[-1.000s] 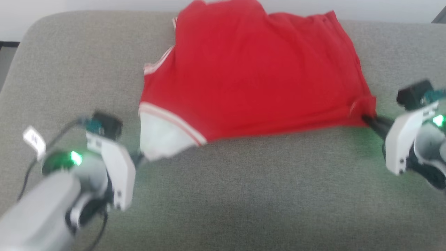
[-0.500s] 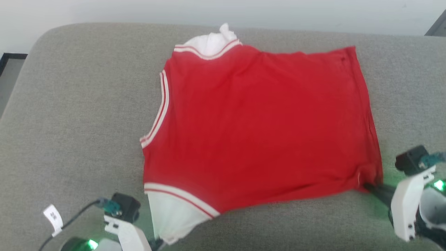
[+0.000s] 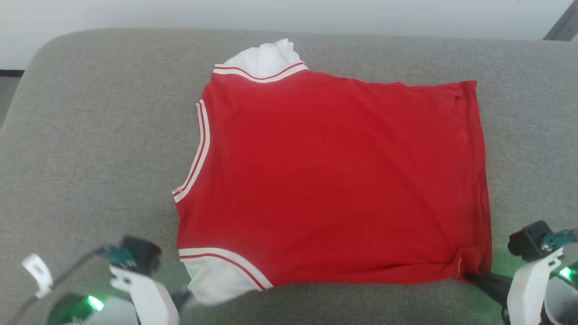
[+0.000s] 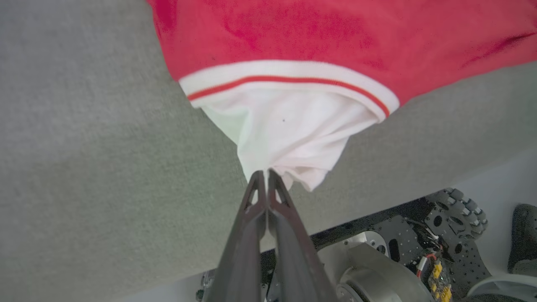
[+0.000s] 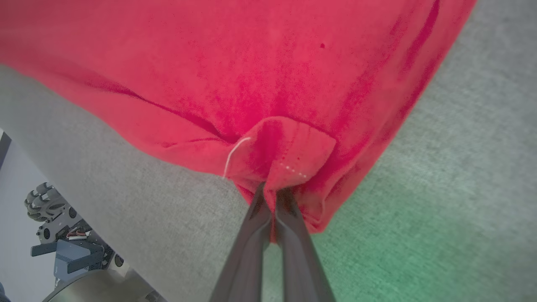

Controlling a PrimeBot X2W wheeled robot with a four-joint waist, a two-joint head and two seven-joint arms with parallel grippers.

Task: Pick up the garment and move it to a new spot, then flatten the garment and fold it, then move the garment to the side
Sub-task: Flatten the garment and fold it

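The left gripper (image 4: 266, 173) is pinched shut on the white panel (image 4: 289, 134) at the near left corner of the garment (image 3: 334, 180). The right gripper (image 5: 272, 191) is clamped on a bunched red fold at its near right corner. The 2 grips sit close to the near edge of the grey cushion (image 3: 90, 135). From them the garment spreads flat toward the far side, red face up. Striped trim (image 3: 198, 149) runs along its left edge, and a 2nd white patch lies at its far left corner.
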